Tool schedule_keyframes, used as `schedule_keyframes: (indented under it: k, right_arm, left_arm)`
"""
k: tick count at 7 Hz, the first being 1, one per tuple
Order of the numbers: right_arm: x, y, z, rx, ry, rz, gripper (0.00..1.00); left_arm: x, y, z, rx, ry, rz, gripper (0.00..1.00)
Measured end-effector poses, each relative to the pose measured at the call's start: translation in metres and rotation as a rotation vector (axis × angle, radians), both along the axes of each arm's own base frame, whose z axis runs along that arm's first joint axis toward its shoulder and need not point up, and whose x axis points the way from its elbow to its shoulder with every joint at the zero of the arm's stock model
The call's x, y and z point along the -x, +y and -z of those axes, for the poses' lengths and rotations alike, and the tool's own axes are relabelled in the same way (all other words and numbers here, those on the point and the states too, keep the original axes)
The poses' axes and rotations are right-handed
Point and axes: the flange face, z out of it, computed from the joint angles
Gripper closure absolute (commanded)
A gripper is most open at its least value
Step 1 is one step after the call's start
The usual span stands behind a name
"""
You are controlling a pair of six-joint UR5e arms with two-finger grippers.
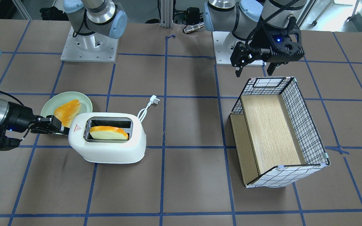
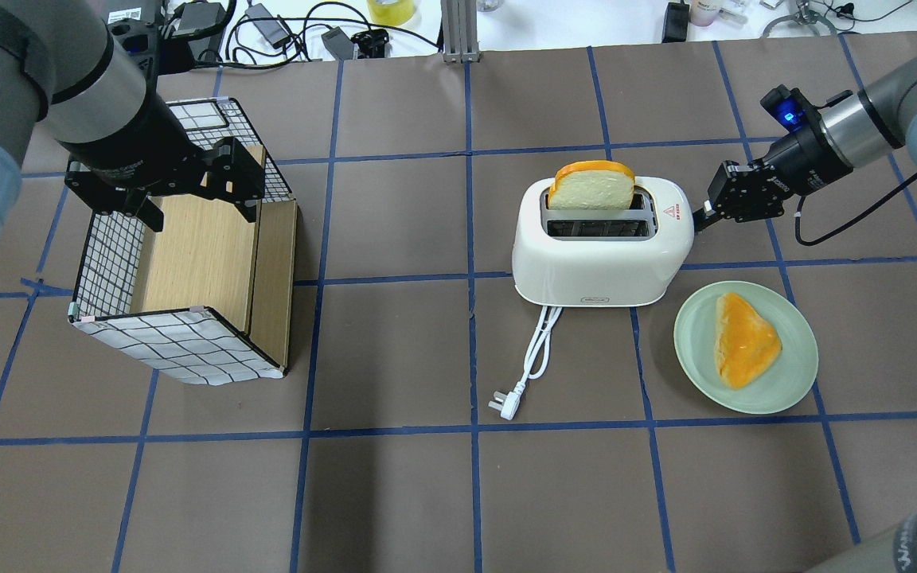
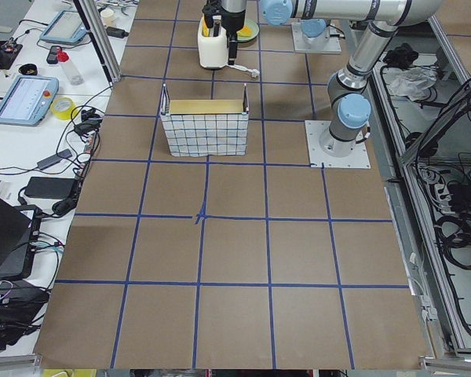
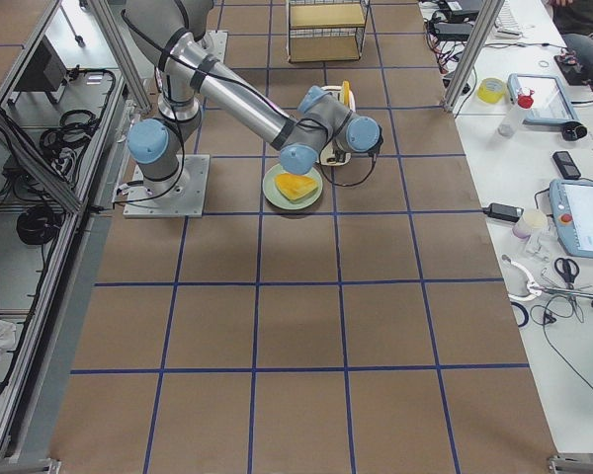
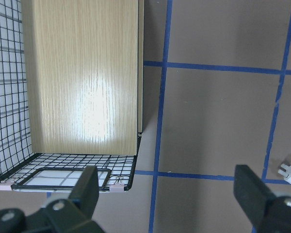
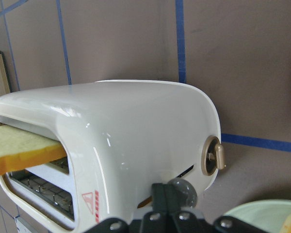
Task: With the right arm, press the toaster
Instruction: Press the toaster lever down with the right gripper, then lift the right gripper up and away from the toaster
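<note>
Overhead exterior view: toaster sits right of centre on the bench. One bread slice stands tall out of the far slot, so I'd judge the lever isn't down yet. The right end effector is level with the toaster's end face, fingers together, tips at or just off the shell below the red warning sticker. Can't tell contact from any view. Right wrist view puts it low on that end, near a dark slit I take for the lever slot, with the small knob off to one side. Approach looks done; the press itself is left.

Toaster is glossy white plastic with rounded corners, a grey slot surround and wire guides in the empty slot. White cord runs off the near side to a plug lying loose on the bench, which is matte brown with a blue tape grid. Pale green plate is just beside the toaster and carries a second orange-crusted slice. Well apart on the other side is a wire-grid basket with wood-grain panels. The left end effector hangs over its far end, fingers apart, holding nothing.
</note>
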Motion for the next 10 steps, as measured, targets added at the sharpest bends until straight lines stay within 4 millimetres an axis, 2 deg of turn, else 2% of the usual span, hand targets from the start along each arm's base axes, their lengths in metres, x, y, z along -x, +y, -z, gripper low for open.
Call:
schedule_keyframes:
  k: [7, 9, 10]
  right_arm:
    - [0.008, -0.005, 0.035, -0.052, 0.046, -0.021, 1.00]
    - [0.010, -0.006, 0.029, -0.062, 0.062, 0.000, 1.00]
    - [0.011, -0.007, 0.018, -0.063, 0.089, 0.020, 1.00]
  left_arm:
    - [0.000, 0.000, 0.000, 0.000, -0.001, 0.000, 0.00]
    - [0.000, 0.000, 0.000, -0.001, -0.001, 0.000, 0.00]
    - [0.000, 0.000, 0.000, -0.001, -0.001, 0.000, 0.00]
